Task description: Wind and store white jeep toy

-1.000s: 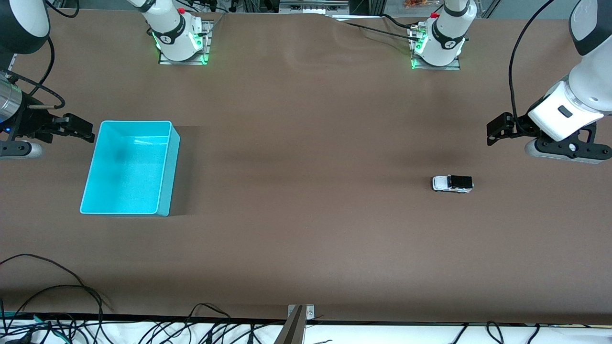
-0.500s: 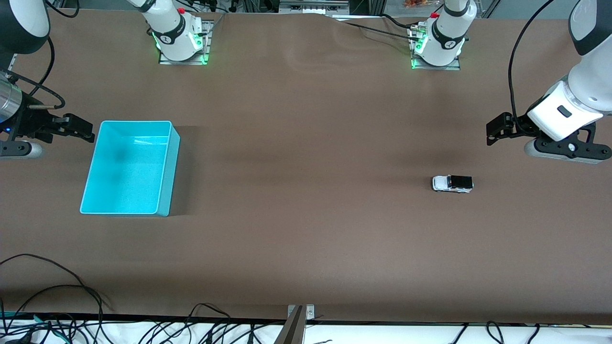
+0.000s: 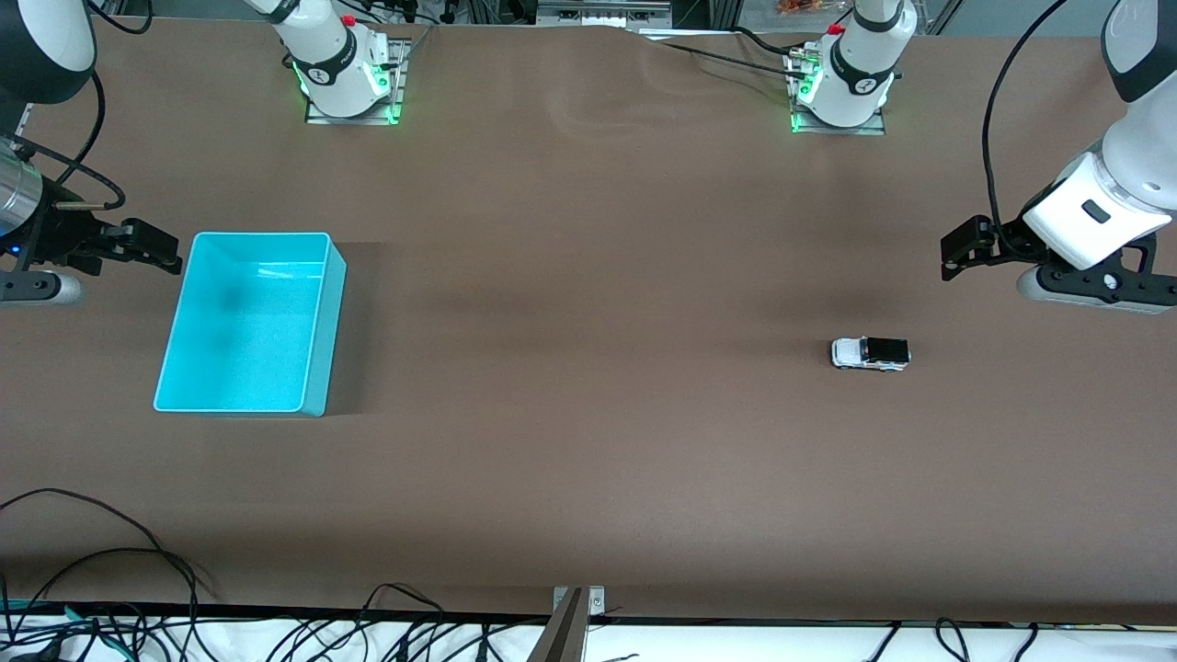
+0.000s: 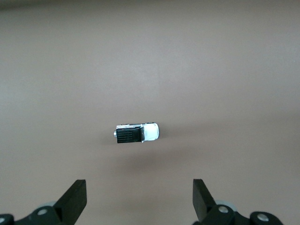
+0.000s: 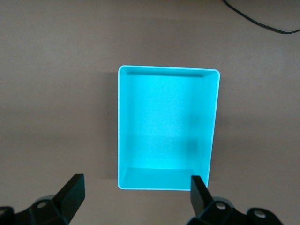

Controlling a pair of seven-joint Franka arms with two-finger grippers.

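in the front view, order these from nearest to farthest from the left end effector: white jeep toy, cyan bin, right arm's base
1. The tiny white jeep toy with a black roof, on the brown table close to the open left end effector.
2. The right arm's white base, along the table's edge by the robots.
3. The rectangular cyan plastic bin, at the right arm's end.

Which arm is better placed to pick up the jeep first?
Probably the left. Its open pincer hangs near the jeep, which sits in the middle of its wrist view. The right pincer, also open, waits by the bin.
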